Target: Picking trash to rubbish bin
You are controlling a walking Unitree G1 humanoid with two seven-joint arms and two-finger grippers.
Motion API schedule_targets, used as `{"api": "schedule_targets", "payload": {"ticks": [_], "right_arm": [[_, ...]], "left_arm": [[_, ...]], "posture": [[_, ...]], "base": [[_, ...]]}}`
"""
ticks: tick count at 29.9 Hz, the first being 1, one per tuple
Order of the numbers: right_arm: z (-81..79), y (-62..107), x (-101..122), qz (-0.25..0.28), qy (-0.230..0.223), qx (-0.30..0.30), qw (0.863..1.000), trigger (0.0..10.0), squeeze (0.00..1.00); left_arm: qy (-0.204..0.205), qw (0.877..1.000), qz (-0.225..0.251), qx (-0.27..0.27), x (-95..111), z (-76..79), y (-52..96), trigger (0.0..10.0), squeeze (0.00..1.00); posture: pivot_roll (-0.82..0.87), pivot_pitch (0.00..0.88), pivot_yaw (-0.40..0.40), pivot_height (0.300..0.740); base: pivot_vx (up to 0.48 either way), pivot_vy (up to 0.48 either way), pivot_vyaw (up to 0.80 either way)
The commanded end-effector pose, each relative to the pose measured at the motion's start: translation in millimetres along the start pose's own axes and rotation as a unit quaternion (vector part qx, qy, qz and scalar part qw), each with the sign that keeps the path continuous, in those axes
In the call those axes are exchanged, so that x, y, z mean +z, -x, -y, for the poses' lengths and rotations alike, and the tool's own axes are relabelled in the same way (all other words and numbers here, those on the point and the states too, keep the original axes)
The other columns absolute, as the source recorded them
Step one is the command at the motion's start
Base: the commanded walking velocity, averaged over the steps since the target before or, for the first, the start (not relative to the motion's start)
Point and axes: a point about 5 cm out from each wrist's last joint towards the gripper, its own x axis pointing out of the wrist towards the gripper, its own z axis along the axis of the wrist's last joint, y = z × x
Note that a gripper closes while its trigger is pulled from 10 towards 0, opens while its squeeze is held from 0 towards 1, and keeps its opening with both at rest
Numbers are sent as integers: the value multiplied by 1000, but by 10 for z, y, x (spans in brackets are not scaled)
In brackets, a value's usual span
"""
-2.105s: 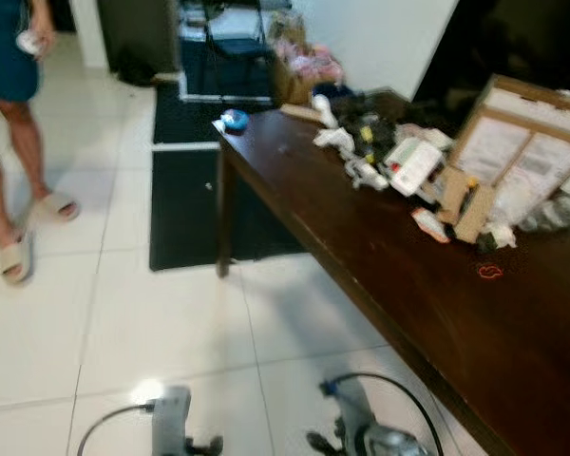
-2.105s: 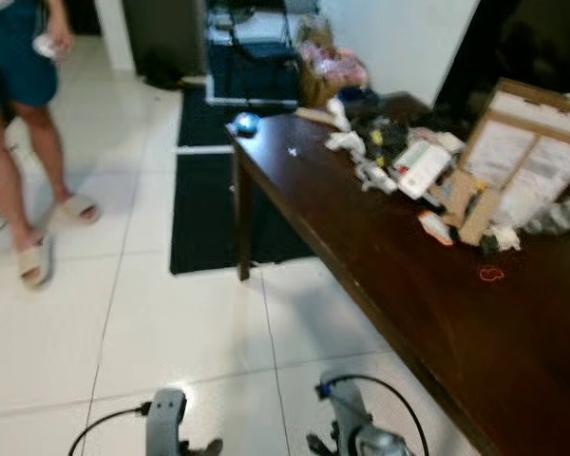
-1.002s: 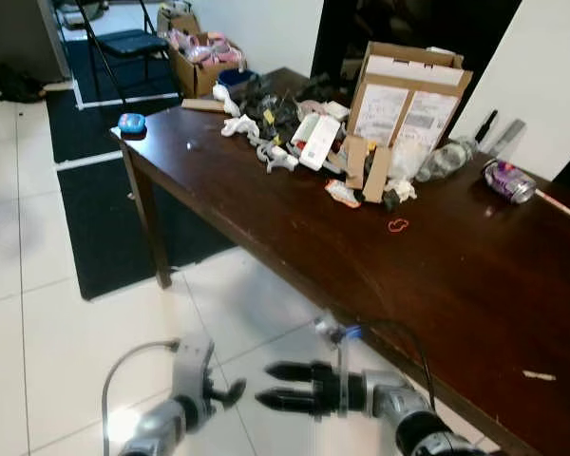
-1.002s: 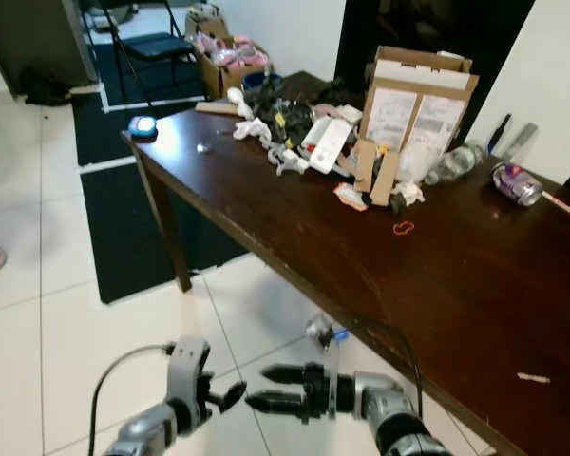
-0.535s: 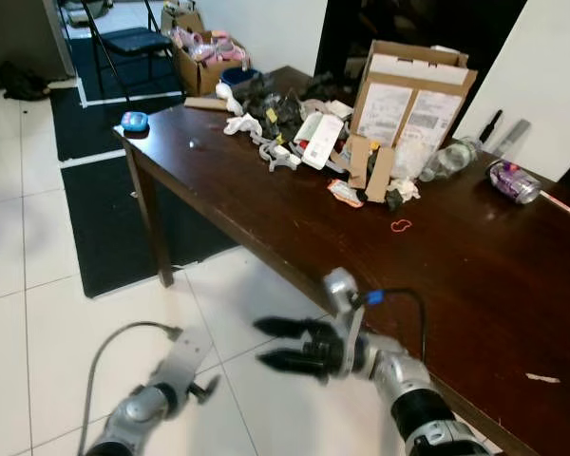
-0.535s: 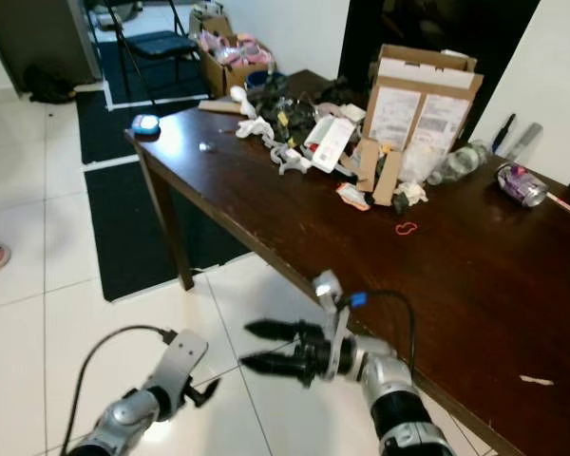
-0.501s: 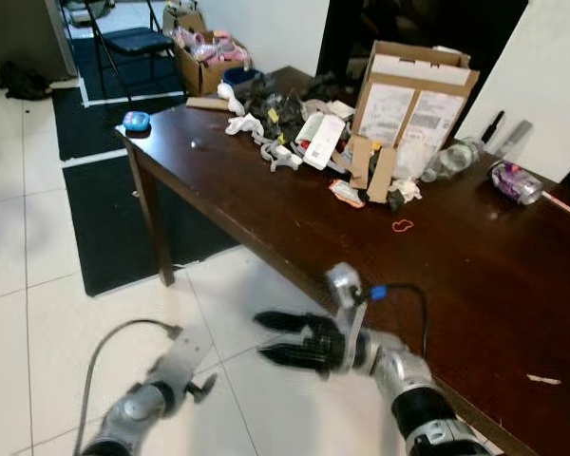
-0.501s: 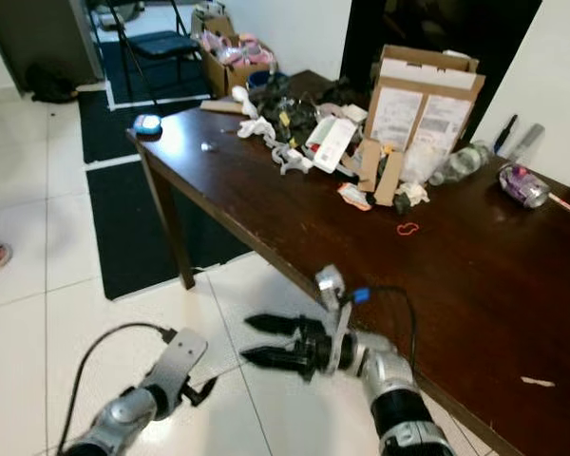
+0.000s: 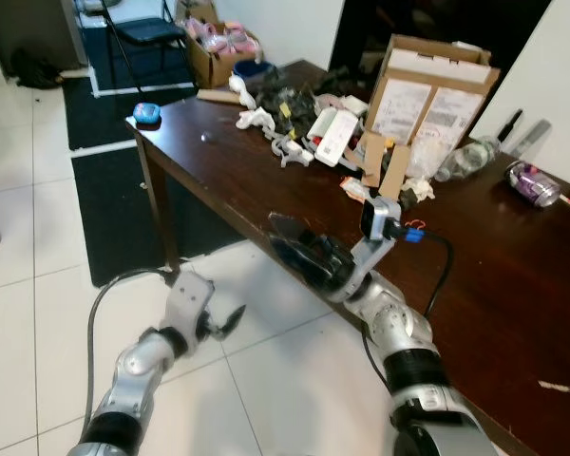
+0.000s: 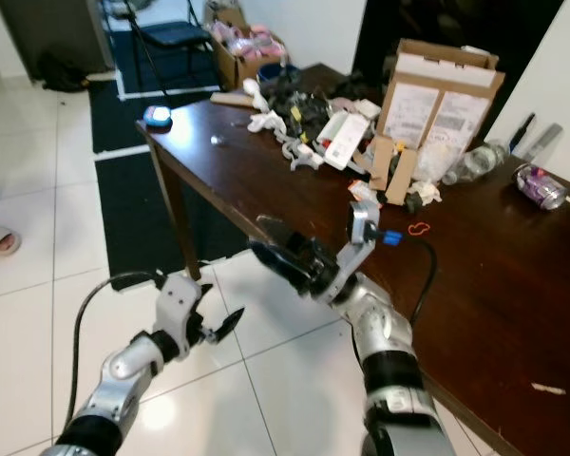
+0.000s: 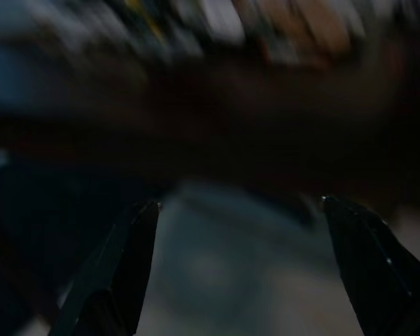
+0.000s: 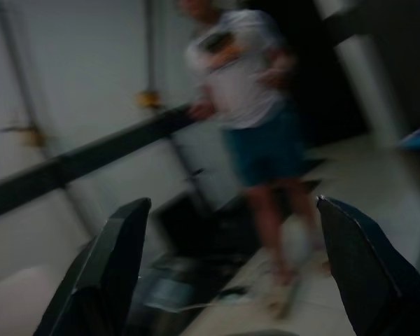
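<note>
Both wrist views are blurred; the right one dimly shows a person (image 12: pixel 252 119) standing in a room. Since half a second ago the right end effector (image 10: pixel 283 249) has risen from in front of the dark wooden worktop (image 9: pixel 294 214) to above its edge, fingers spread and empty. The left end effector (image 9: pixel 226 321) hangs released over white floor tiles (image 9: pixel 38 313). Trash (image 9: pixel 299 119) and a cardboard box (image 9: pixel 437 100) lie along the worktop's far side.
</note>
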Motion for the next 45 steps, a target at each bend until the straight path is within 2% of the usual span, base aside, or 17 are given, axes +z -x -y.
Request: {"api": "schedule_targets", "payload": {"ticks": [1,6,13,17,31,45], "right_arm": [[90,45,-28,-6,16,-66,998,10000,0],[164,44,-60,-50,70,-126,988,10000,0],[189,5,-92,-57,75,-151,984,10000,0],[194,-24,-153,-78,98,-162,979,10000,0],[261,-54,-164,-80,97,-212,969,10000,0],[270,-119,-121,-80,108,-216,967,10000,0]], "left_arm": [[18,998,22,49,102,-93,-13,10000,0],[6,994,57,88,297,-163,-18,10000,0],[2,993,64,99,409,-185,33,10000,0],[3,993,55,101,407,-202,60,10000,0],[6,994,50,102,486,-181,39,10000,0],[9,994,50,98,532,-160,13,10000,0]], "posture": [[155,111,-70,740],[162,112,-74,740],[170,112,-79,740],[174,111,-81,740],[177,101,-80,740],[178,101,-79,740]], "base": [[0,0,0],[116,0,0],[303,0,0],[333,0,0],[347,0,-61],[323,0,-800]]}}
